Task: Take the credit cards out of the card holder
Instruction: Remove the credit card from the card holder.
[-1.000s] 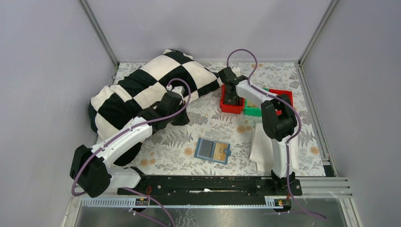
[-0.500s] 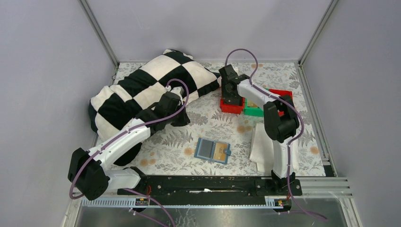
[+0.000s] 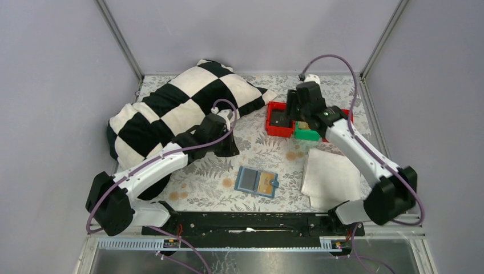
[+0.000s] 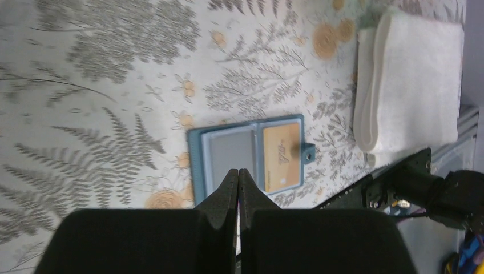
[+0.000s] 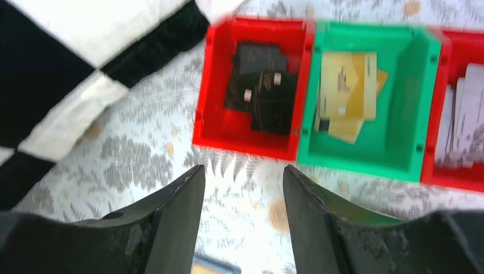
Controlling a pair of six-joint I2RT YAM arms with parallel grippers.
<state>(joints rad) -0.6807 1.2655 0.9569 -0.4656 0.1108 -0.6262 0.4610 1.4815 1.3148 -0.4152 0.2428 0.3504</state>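
Note:
The teal card holder (image 3: 257,181) lies open on the floral cloth, between the arm bases. One gold credit card (image 3: 265,184) shows in its right pocket, and the left panel is grey. In the left wrist view the card holder (image 4: 251,157) sits just beyond my left gripper (image 4: 238,171), which is shut and empty above it. From the top camera, the left gripper (image 3: 228,147) hovers up and left of the holder. My right gripper (image 5: 244,168) is open with nothing in it, above the left red bin. The holder's edge (image 5: 212,266) peeks in at the bottom.
A red bin (image 5: 245,147) holds dark cards (image 5: 262,85), a green bin (image 5: 365,162) holds gold cards (image 5: 345,94), and another red bin (image 5: 456,171) holds pale cards. A checkered pillow (image 3: 171,108) fills the back left. A folded white cloth (image 3: 331,177) lies at the right.
My right gripper opened above the left red bin, as the arm rose. The left arm shifted slightly right.

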